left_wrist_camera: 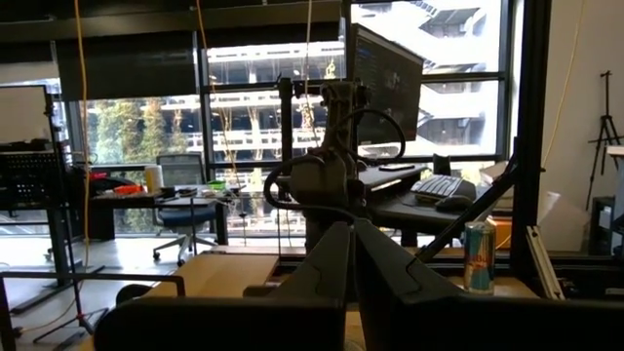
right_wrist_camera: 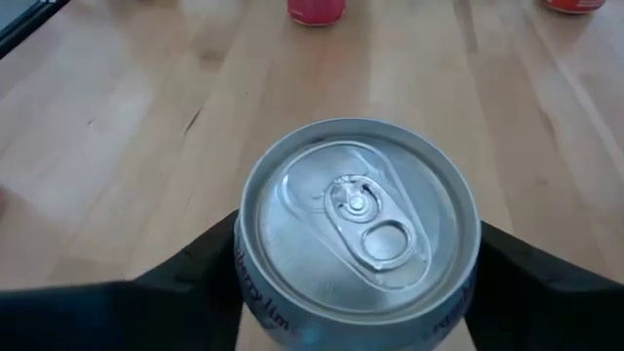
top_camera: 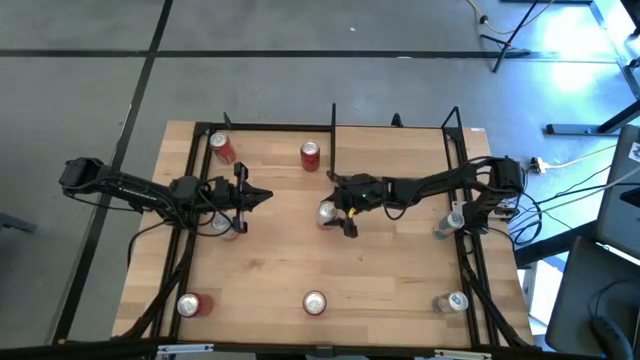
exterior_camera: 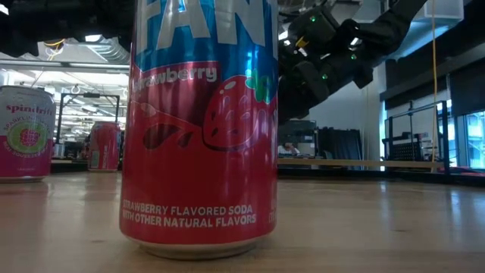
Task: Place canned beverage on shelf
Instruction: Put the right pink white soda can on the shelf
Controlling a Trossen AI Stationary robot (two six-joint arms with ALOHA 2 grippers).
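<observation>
1. Silver in colour, a can (right_wrist_camera: 357, 229) is seen upright on the tabletop (top_camera: 270, 260) near its middle, its long axis vertical and its lid with the pull tab facing straight up.
2. The right gripper (top_camera: 340, 212) is placed around this can (top_camera: 327, 212) from above; in the right wrist view a dark finger (right_wrist_camera: 185, 283) is seen at each side of the can, close against its wall. Whether the jaws already press on it cannot be told.
3. The left gripper (top_camera: 262, 196) is held over the left part of the tabletop, its jaws closed together on nothing, as the left wrist view shows (left_wrist_camera: 349, 263).
4. The shelf (top_camera: 270, 138) is seen along the far edge of the tabletop, framed by thin black uprights. Two red cans are found there: one (top_camera: 310, 155) just left of the divider and one (top_camera: 222, 148) standing upright near the left corner.
5. Along the near edge three more cans are seen: a red one (top_camera: 190, 305) at the left, a red one (top_camera: 314, 303) in the middle, and a pale one (top_camera: 452, 301) at the right.
6. In the low view a red strawberry soda can (exterior_camera: 198, 129) is seen upright, close to the camera.
</observation>
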